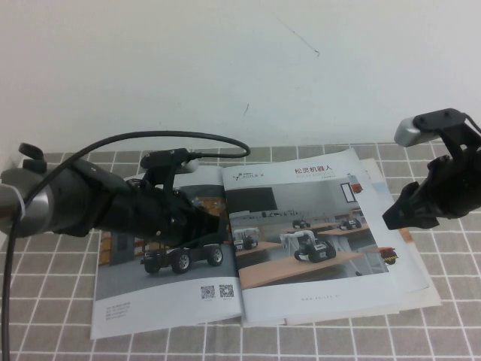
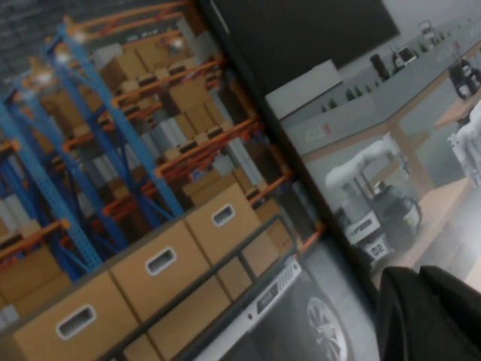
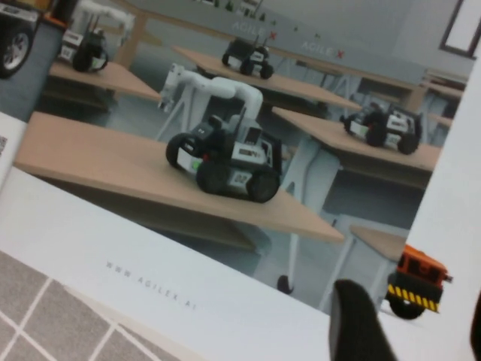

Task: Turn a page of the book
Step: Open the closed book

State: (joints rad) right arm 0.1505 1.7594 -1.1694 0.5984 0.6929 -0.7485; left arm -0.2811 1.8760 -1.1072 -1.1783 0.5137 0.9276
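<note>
The book point(image 1: 169, 295) lies open on the grey tiled table. Its right-hand sheet, the page point(image 1: 316, 280), is flat and shows small robots on wooden desks under a Chinese heading; the same page point(image 3: 143, 162) fills the right wrist view. My left gripper point(image 1: 216, 226) is shut and lies across the left sheet near the spine, over the wheeled vehicle photo. In the left wrist view the left gripper point(image 2: 421, 277) shows two dark fingers together just above the paper. My right gripper point(image 1: 394, 219) hovers open over the page's outer edge. The right gripper point(image 3: 412, 299) holds nothing.
Further sheets point(image 1: 421, 280) fan out unevenly under the page at the right. A black cable point(image 1: 150, 138) arcs over the left arm. A white wall stands behind the table. Bare tiles point(image 1: 316, 342) show in front of the book.
</note>
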